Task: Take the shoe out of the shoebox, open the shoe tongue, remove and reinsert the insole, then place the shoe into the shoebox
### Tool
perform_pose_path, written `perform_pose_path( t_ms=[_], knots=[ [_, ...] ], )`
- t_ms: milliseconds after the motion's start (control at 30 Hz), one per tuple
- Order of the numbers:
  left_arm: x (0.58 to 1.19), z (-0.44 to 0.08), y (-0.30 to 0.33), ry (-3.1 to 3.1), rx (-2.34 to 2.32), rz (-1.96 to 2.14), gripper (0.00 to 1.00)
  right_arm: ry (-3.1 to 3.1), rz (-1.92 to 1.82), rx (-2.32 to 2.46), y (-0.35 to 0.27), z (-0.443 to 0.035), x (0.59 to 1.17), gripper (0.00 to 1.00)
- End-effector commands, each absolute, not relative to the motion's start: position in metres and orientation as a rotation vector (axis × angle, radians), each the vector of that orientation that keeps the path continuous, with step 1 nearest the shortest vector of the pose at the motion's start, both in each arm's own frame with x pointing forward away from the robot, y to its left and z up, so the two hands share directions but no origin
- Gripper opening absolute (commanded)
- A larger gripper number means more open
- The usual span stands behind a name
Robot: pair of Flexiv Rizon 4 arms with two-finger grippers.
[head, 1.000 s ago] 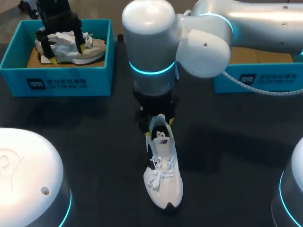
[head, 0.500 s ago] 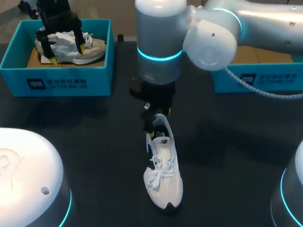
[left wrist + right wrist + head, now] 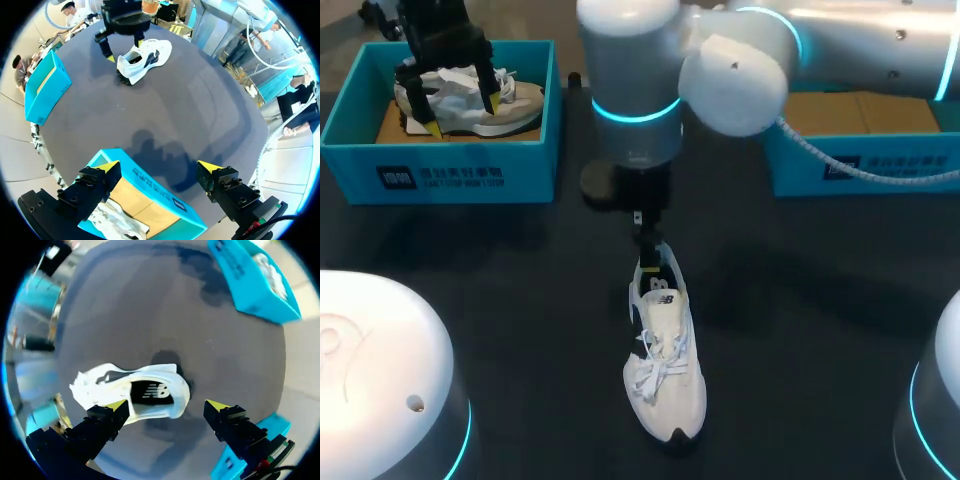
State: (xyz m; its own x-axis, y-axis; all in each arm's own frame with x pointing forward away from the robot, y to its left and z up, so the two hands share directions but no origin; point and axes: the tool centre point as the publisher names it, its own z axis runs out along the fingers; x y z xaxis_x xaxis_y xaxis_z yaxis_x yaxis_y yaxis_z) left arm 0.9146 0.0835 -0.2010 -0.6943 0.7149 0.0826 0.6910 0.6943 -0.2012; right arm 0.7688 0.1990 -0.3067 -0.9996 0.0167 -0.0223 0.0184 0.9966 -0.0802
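A white laced shoe (image 3: 665, 365) lies on the dark table with its toe toward the near edge. My right gripper (image 3: 648, 250) hangs open just above its heel. In the right wrist view the heel opening of the shoe (image 3: 137, 387) shows below the right gripper (image 3: 167, 405), and neither finger touches it. My left gripper (image 3: 460, 112) stands open over the teal shoebox (image 3: 440, 165) at the far left, which holds a beige and white shoe. The left gripper (image 3: 160, 167) has nothing between its fingers.
A second teal box (image 3: 865, 165) with a brown inside stands at the far right, under my right arm. Dark table surrounds the white shoe (image 3: 142, 60) on all sides. Rounded white arm bases fill both near corners.
My right gripper has opened fully and moved sideways and slightly down, with its wrist turning. The white shoe stays where it was. The left arm has not moved.
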Motion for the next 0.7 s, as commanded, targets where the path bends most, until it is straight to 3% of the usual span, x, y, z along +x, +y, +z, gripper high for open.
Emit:
perform_pose_path(
  t_ms=[33,700],
  knots=[
    [0.915,-0.201,0.083,-2.745,-1.148,0.228,1.00,3.001,-0.217,-0.480,0.202,-0.319,0.775,1.00],
    [0.915,-0.201,0.083,-2.745,-1.148,0.228,1.00,3.047,-0.044,-0.300,0.186,-0.363,0.807,1.00]
  ],
)
